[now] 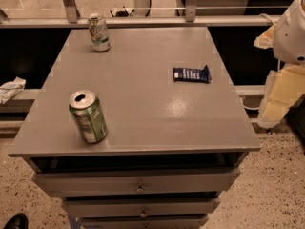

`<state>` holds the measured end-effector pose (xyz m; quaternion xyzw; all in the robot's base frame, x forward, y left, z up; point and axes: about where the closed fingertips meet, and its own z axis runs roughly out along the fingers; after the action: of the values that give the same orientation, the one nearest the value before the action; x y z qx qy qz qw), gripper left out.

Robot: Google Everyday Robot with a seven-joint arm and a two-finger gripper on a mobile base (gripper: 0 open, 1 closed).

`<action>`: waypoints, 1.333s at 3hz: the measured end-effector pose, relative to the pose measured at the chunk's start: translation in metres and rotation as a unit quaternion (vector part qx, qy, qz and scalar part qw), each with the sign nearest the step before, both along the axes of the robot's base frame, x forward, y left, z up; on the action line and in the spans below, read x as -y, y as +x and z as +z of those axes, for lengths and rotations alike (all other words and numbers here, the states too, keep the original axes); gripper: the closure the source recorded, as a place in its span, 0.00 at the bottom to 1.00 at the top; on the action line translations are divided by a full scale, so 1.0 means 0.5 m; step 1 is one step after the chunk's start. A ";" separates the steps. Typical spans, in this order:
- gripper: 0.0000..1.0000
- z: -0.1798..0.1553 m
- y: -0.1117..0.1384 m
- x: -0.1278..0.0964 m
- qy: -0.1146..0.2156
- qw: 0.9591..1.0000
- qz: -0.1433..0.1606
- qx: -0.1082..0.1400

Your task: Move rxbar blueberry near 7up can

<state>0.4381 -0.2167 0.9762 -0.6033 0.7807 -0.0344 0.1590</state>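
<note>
The rxbar blueberry [191, 74], a flat dark-blue wrapper with pale lettering, lies flat on the right part of the grey tabletop [143, 80]. The 7up can [98, 32], pale green and silver with a whitish label, stands upright at the far left corner of the table. The two are far apart. The open right gripper is in view. A white rounded part of my arm [291, 30] shows at the right edge, off the table's side and to the right of the bar.
A deeper green can with a silver top [87, 117] stands at the near left of the table. Drawers [138, 182] sit below the front edge, the top one slightly open. My gripper's pale yellowish fingers [281, 94] are right of the table. A rail [143, 20] runs behind it.
</note>
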 end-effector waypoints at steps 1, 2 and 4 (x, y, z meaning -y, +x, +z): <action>0.00 -0.002 0.004 0.000 0.003 1.000 0.000 0.001; 0.00 -0.040 0.076 -0.009 0.053 0.998 -0.008 0.015; 0.00 -0.129 0.278 -0.013 0.176 0.979 -0.090 0.041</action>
<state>0.5770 -0.2103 0.9116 -0.4908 0.8186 0.0646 0.2913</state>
